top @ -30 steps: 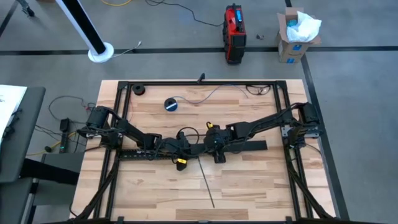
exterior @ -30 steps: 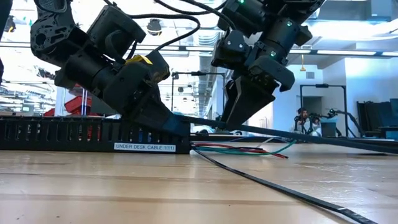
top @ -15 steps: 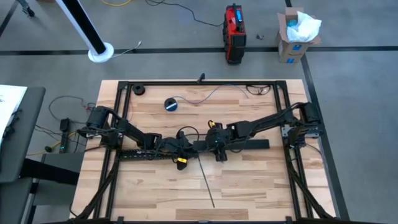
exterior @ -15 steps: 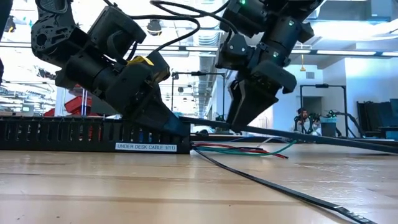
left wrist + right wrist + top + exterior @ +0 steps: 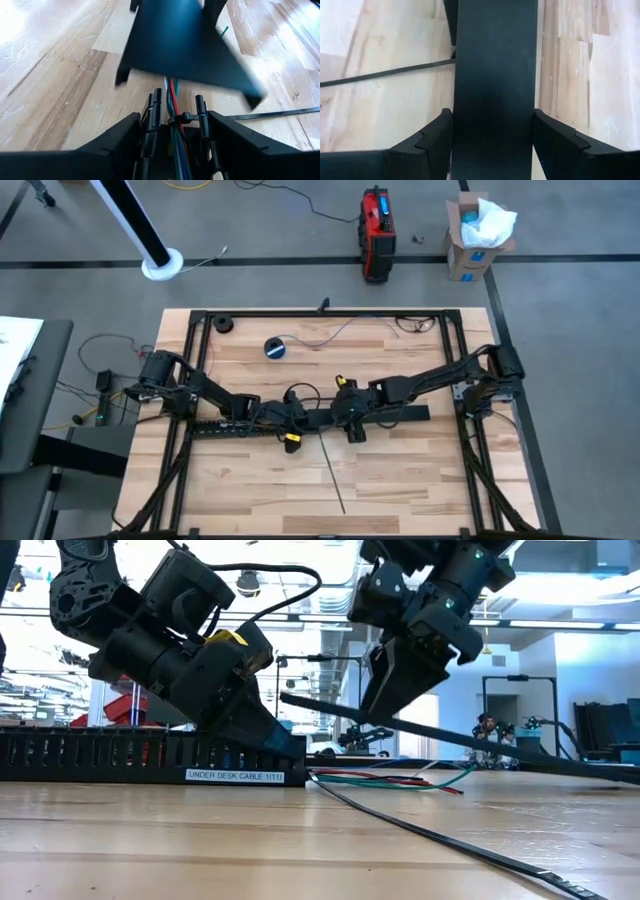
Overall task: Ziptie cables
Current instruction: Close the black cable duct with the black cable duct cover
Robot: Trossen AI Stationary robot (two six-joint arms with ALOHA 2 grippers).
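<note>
2 dark arms meet at the middle of the wooden surface (image 5: 400, 480), and the main hazard is the long flat black plastic cover strip (image 5: 470, 737) that the right pincer (image 5: 395, 690) holds clamped across its width, one end raised clear of the wood and the other sloping down toward the surface. If the grip slackens or the arm swings, that strip could, in my judgement, drop onto or sweep the thin red, green and grey cables (image 5: 174, 107) lying just beneath it and drag them out of place. The left pincer (image 5: 262, 730) is pressed down at the open end of the long black slotted plastic cable tray (image 5: 100, 758), labelled "UNDER DESK CABLE"; I cannot tell whether its fingers are apart or closed on anything. A careless pull there could tug the wires sideways against the slot posts. In the tray's channel the cables run bundled together, with a thin black ziptie (image 5: 182, 120) looped around them between the slot posts, and they spill out of the tray's end across the wood. The long black tail of that ziptie (image 5: 333, 480) lies loose on the surface nearer the front edge.
</note>
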